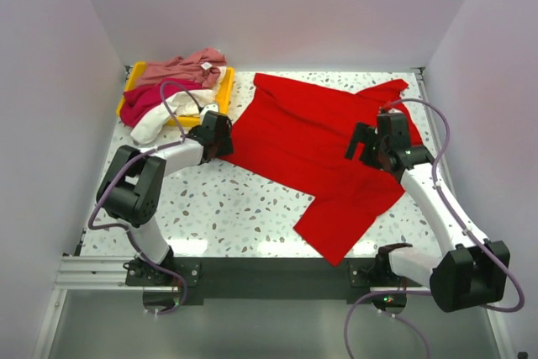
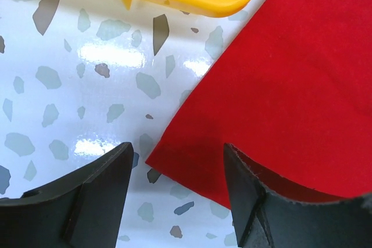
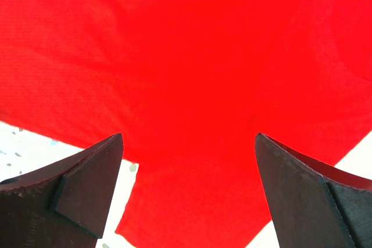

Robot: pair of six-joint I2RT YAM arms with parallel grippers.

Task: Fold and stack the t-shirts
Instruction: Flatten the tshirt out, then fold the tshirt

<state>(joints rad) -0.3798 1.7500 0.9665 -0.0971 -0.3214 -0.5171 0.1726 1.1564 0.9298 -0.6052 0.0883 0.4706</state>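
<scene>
Entry: red t-shirt (image 1: 319,149), thin matte knit, is lying spread askew on the glossy speckled tabletop (image 1: 227,203).

Left gripper (image 2: 177,155): jaws are standing part open astride its pointed corner, pinching nothing yet.

Right gripper (image 3: 189,143): jaws are gaping wide over mid-cloth, empty.

Handling: likely best seating the corner deep, catching both limp layers, before lifting.
</scene>
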